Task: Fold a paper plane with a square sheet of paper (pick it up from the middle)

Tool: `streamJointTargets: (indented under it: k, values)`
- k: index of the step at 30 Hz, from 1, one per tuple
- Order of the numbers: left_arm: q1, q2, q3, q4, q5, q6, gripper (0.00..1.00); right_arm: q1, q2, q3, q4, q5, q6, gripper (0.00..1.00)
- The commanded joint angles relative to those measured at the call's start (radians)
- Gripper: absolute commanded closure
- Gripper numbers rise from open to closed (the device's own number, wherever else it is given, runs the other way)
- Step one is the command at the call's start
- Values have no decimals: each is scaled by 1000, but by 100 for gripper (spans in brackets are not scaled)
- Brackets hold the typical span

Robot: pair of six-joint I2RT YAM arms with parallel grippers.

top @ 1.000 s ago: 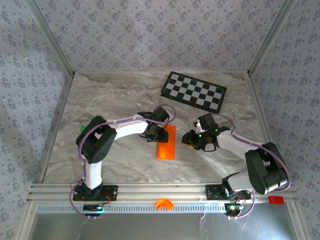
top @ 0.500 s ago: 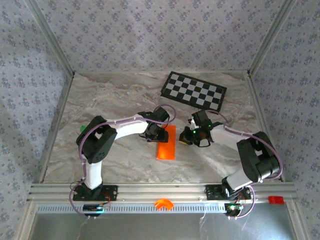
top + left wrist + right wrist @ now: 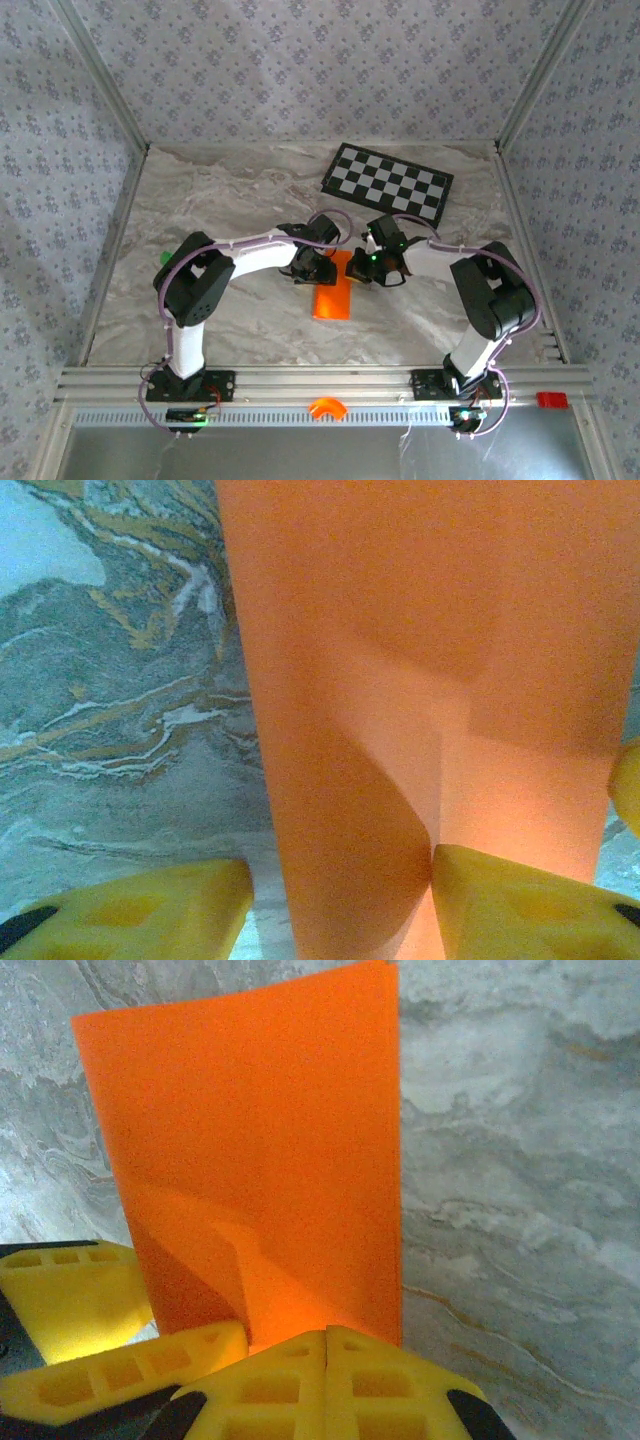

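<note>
The square sheet of paper (image 3: 333, 295) lies flat on the marble table as a narrow bright orange rectangle, folded over itself. In the left wrist view the paper (image 3: 400, 630) runs away from my left gripper (image 3: 340, 910), which is open. Its right finger (image 3: 530, 905) rests on the sheet and its left finger (image 3: 130, 910) is on the table beside the sheet's edge. From above, the left gripper (image 3: 310, 268) stands at the paper's far left corner. My right gripper (image 3: 366, 268) is at the far right corner. Its fingers are shut together (image 3: 327, 1360), tips at the paper's (image 3: 260, 1130) right edge.
A black-and-white checkerboard (image 3: 387, 181) lies at the back right. A tiny green piece (image 3: 164, 257) sits by the left wall. A small orange arch part (image 3: 326, 407) and a red piece (image 3: 551, 400) rest on the front rail. The left gripper's fingers (image 3: 70, 1295) appear beside the right one.
My right gripper has swung left across the table to the paper's far right corner and has closed. The left gripper and the paper have stayed put.
</note>
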Motion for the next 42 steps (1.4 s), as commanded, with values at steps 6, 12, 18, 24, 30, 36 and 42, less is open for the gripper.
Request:
streamJointTargets:
  k: [6,12,18,24,30,36,42]
  values:
    - [1,127,-49,48,-48,4,44,18,58,44,27,-14,22,100]
    - [-1,127,-53,50,-47,3,44,25,86,32,-5,7,-6,100]
    - [-4,119,-66,62,-47,-17,44,23,117,-45,-54,76,-74,100]
    - [-5,73,-64,78,-20,-29,44,5,118,-95,-66,87,-142,100]
    - [-12,-11,-61,89,7,-43,42,-17,93,-126,-72,61,-208,100]
    - [-10,-181,-130,169,13,-86,40,-21,90,-126,-126,58,-324,100]
    - [21,-315,-238,298,42,-144,47,-14,68,-144,-135,44,-370,100]
